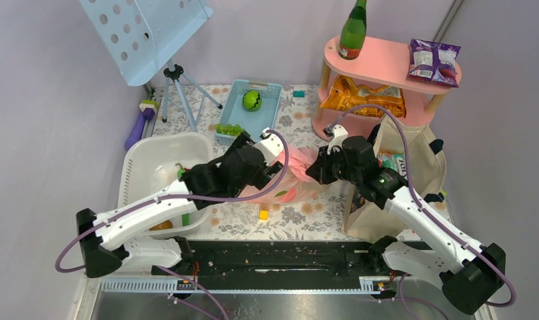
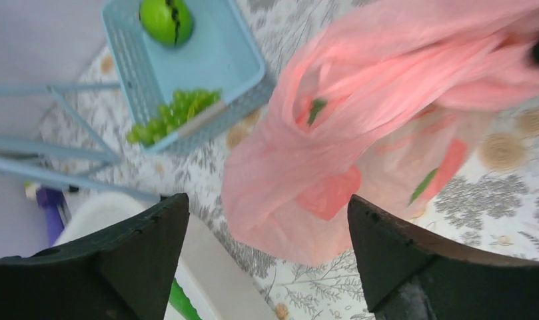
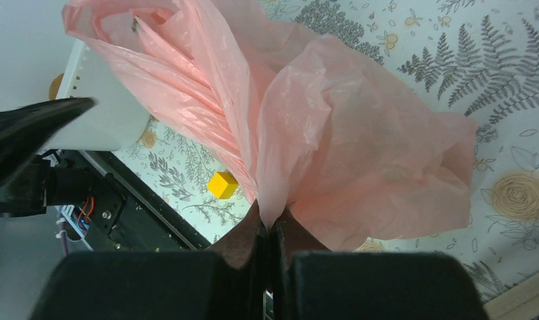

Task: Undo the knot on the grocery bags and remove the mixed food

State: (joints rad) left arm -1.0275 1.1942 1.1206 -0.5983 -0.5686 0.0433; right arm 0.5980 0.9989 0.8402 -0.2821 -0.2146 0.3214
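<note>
The pink plastic grocery bag lies crumpled on the floral cloth between my two grippers. My right gripper is shut on a gathered fold of its film and stands at the bag's right side. My left gripper is open wide, and the bag's lower bulge hangs beyond its fingertips without being pinched. From above, the left gripper sits at the bag's left side. Red and green shapes show through the film. The beige canvas tote stands to the right, behind the right arm.
A white basin with green and orange items sits at the left. Behind are a blue basket, a tripod stand and a pink shelf carrying a green bottle and packets. A yellow cube lies near the front rail.
</note>
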